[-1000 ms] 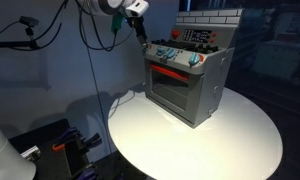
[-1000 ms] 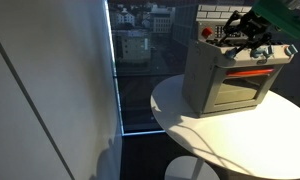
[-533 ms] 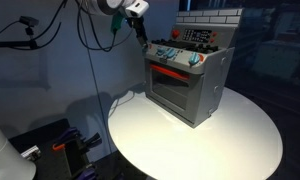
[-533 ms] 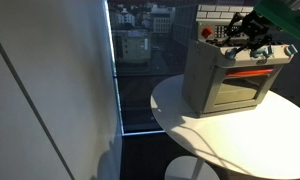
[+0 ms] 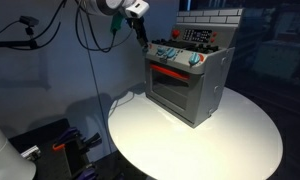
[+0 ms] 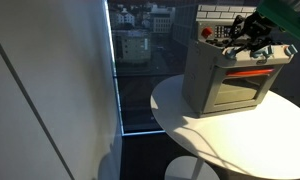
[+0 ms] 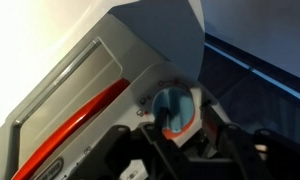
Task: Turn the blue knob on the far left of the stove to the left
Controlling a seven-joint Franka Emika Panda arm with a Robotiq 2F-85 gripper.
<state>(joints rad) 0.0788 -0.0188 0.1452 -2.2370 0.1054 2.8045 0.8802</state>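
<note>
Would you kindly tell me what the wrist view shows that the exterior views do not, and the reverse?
Only the wrist view shows the small round light-blue knob up close, with the gripper flanking it; whether the fingers touch it is unclear. Only the exterior views show the stove's brick-patterned back panel. Both show the grey metal toy stove with its red door handle.

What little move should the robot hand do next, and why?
Probably ease the gripper straight forward onto the blue knob. In the wrist view the knob sits centred between the open fingers, which do not seem to grip it yet.
</note>
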